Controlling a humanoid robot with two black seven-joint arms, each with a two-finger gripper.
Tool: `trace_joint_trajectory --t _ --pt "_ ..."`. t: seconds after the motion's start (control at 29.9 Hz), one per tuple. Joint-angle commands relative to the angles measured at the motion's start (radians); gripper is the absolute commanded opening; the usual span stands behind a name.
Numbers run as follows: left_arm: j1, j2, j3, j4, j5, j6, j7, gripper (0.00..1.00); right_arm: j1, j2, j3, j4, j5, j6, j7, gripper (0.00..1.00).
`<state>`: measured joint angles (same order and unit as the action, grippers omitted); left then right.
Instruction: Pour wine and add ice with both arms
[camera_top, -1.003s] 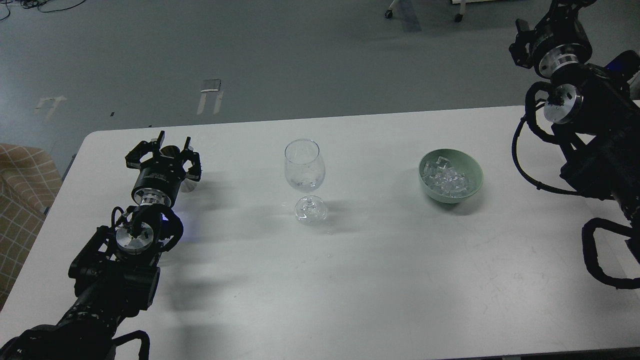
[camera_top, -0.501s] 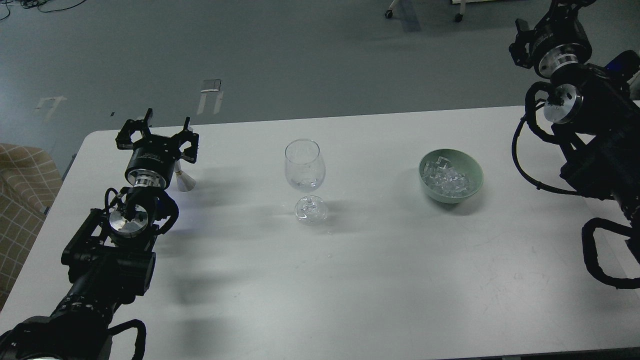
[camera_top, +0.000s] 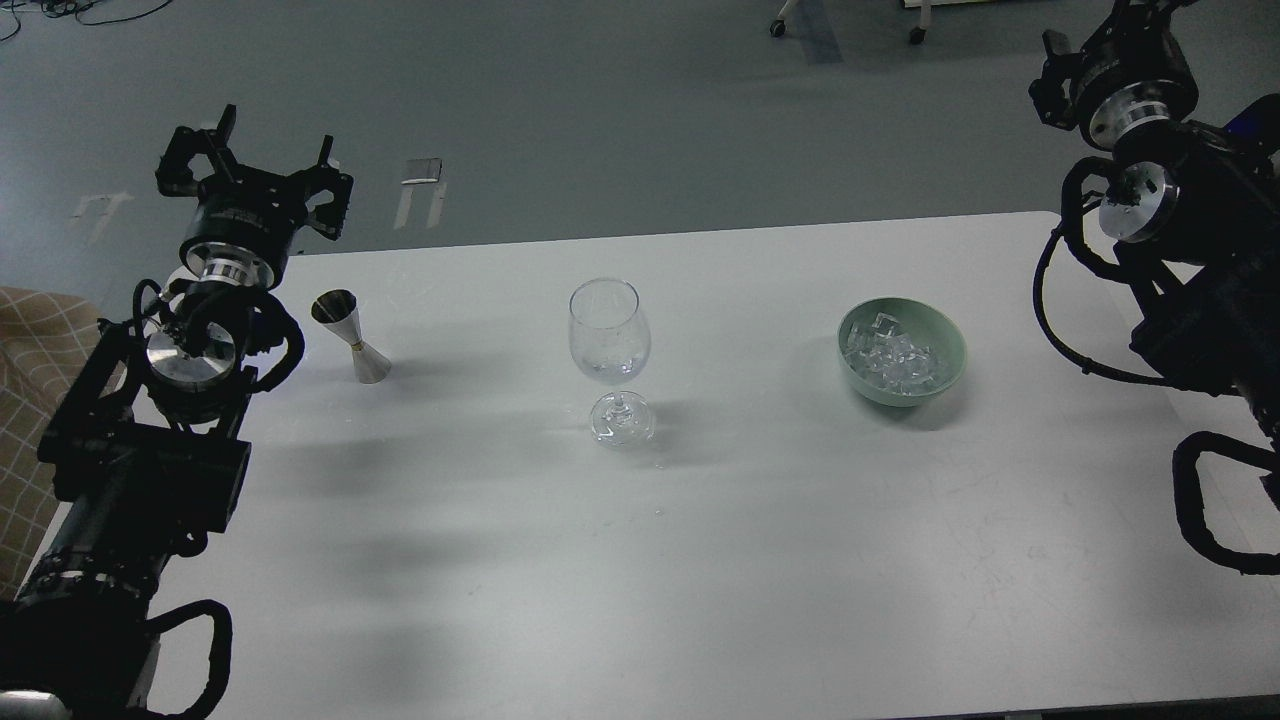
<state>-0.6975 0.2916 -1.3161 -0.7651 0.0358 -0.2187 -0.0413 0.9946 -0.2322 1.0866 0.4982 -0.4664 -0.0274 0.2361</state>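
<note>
Ice (camera_top: 897, 362) in glassy chunks heaps a round green bowl (camera_top: 945, 340) on the smooth white table (camera_top: 700, 560) over grey floor (camera_top: 600, 110), beside a clear stemmed glass (camera_top: 609, 332) and steel jigger (camera_top: 351, 335); left gripper (camera_top: 268, 150) is spread empty, right gripper (camera_top: 1065, 60) I cannot tell.

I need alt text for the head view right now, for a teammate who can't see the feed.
A clear stemmed wine glass stands mid white table, with a small metal hourglass-shaped jigger to its left and a pale green bowl of clear ice cubes to its right. The open left gripper is raised beyond the table's far-left corner; the right gripper is raised at far right, its fingers indistinct.
</note>
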Motion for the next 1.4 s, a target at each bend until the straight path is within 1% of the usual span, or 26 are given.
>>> trace_joint_trajectory --t 0.0,0.07,0.13,0.17,0.2,0.27,0.33,0.37,0.43,0.5,0.57,0.6,0.64,0.7,0.77,0.8,0.87,0.94,0.97,1.0,1.04,1.1,1.24,1.27,1.37 --pt "-0.053 0.055 0.067 0.001 0.019 0.027 -0.005 0.87 0.003 -0.001 -0.002 0.059 0.0 0.009 0.002 1.0" --pt "-0.072 0.063 0.086 0.007 0.027 0.028 -0.009 0.87 0.01 -0.004 -0.002 0.126 0.0 0.01 0.009 1.0" --pt "-0.094 0.06 0.103 0.012 0.056 0.038 -0.009 0.87 0.022 -0.004 -0.002 0.149 0.0 0.012 0.014 1.0" --pt "-0.111 0.055 0.115 0.012 0.079 0.057 -0.011 0.87 0.038 -0.004 -0.002 0.151 -0.001 0.012 0.015 1.0" --pt "-0.111 0.055 0.115 0.012 0.079 0.058 -0.011 0.87 0.038 -0.004 -0.002 0.151 -0.001 0.012 0.015 1.0" --pt "-0.143 0.046 0.138 0.016 0.107 0.125 -0.012 0.87 0.073 -0.002 -0.005 0.148 -0.001 0.02 0.015 1.0" --pt "-0.177 0.023 0.175 0.039 0.108 0.157 -0.006 0.87 0.09 0.005 -0.005 0.145 -0.001 0.033 0.015 1.0" --pt "-0.201 0.006 0.217 0.065 0.108 0.162 -0.009 0.87 0.101 0.011 -0.008 0.141 -0.001 0.046 0.015 1.0" --pt "-0.224 -0.003 0.259 0.079 0.108 0.157 -0.012 0.87 0.113 0.022 -0.022 0.141 -0.001 0.056 0.015 1.0" --pt "-0.226 -0.009 0.275 0.067 0.107 0.137 -0.017 0.87 0.128 0.033 -0.056 0.141 -0.003 0.058 0.015 1.0" --pt "-0.218 -0.015 0.271 0.043 0.105 0.078 -0.044 0.88 0.136 0.037 -0.083 0.141 -0.001 0.058 0.015 1.0" --pt "-0.212 -0.017 0.271 0.037 0.098 0.032 -0.075 0.88 0.136 0.037 -0.099 0.143 -0.001 0.058 0.015 1.0" --pt "-0.211 -0.017 0.27 0.036 0.093 0.015 -0.087 0.88 0.136 0.037 -0.106 0.143 -0.003 0.06 0.015 1.0" --pt "-0.209 -0.017 0.27 0.036 0.089 -0.01 -0.098 0.88 0.136 0.033 -0.131 0.148 -0.001 0.066 0.015 1.0" --pt "-0.212 -0.012 0.271 0.036 0.088 -0.013 -0.104 0.89 0.136 0.031 -0.134 0.145 -0.003 0.092 0.015 1.0" --pt "-0.209 -0.014 0.27 0.038 0.088 -0.014 -0.11 0.97 0.137 0.031 -0.134 0.145 -0.001 0.105 0.015 1.0" --pt "-0.203 -0.018 0.271 0.038 0.088 -0.018 -0.12 0.98 0.138 0.034 -0.134 0.146 -0.001 0.112 0.015 1.0" --pt "-0.176 -0.017 0.273 0.036 0.092 -0.025 -0.173 0.98 0.136 0.037 -0.131 0.148 0.0 0.112 0.015 1.0" --pt "-0.172 -0.017 0.273 0.036 0.092 -0.028 -0.186 0.98 0.137 0.039 -0.129 0.148 0.0 0.112 0.015 1.0" --pt "-0.168 -0.018 0.273 0.036 0.09 -0.048 -0.193 0.98 0.138 0.039 -0.126 0.151 0.0 0.11 0.015 1.0" --pt "-0.163 -0.02 0.275 0.036 0.088 -0.079 -0.192 0.98 0.138 0.039 -0.126 0.151 0.0 0.109 0.015 1.0" --pt "-0.156 -0.02 0.275 0.036 0.082 -0.096 -0.192 0.98 0.138 0.037 -0.126 0.151 0.0 0.107 0.015 1.0" --pt "-0.154 -0.017 0.276 0.043 0.076 -0.09 -0.189 0.98 0.137 0.034 -0.126 0.145 0.0 0.099 0.014 1.0" --pt "-0.158 -0.015 0.273 0.046 0.076 -0.088 -0.189 0.98 0.139 0.034 -0.126 0.146 0.002 0.099 0.003 1.0" --pt "-0.16 -0.017 0.276 0.04 0.079 -0.105 -0.187 0.98 0.138 0.028 -0.122 0.151 0.011 0.104 0.0 1.0"
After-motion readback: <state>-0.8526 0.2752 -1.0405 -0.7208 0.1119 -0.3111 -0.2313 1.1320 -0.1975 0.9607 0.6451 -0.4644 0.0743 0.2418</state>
